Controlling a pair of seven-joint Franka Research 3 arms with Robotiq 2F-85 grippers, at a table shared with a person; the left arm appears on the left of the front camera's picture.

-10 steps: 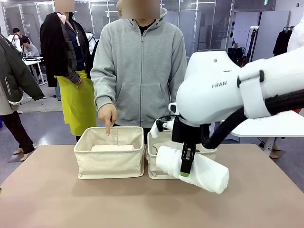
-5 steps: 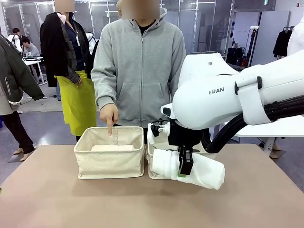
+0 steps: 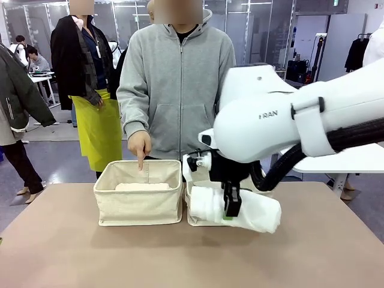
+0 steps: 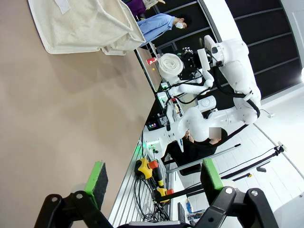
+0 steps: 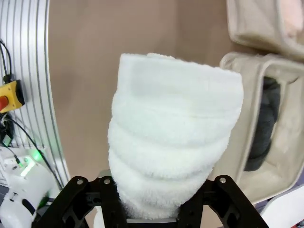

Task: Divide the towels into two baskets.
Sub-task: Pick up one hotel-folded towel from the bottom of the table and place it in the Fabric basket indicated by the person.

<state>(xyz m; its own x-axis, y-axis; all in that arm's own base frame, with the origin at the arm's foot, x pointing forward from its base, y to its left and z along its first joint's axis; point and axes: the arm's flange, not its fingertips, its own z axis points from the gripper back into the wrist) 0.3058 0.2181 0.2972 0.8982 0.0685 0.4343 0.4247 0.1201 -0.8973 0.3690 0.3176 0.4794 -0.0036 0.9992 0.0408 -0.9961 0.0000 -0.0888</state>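
Observation:
My right gripper (image 3: 231, 207) is shut on a white towel (image 3: 255, 213), a thick roll held nearly level well above the table, against the front of the right basket (image 5: 247, 95). In the right wrist view the white towel (image 5: 173, 142) rises between my fingers, and a dark grey towel (image 5: 266, 118) lies inside that basket. The left basket (image 3: 138, 207) holds a pale pink towel (image 3: 142, 186). My left gripper (image 4: 154, 178) hangs open over bare table, far from both baskets (image 4: 85, 23).
A person in a grey hoodie stands behind the baskets, one hand (image 3: 139, 147) pointing a finger down into the left basket. The brown table (image 3: 72, 258) has free room in front and to the left. Other people stand farther back.
My right arm has carried the white towel slightly left, and the roll has levelled out a little. The person's pointing hand has stayed put.

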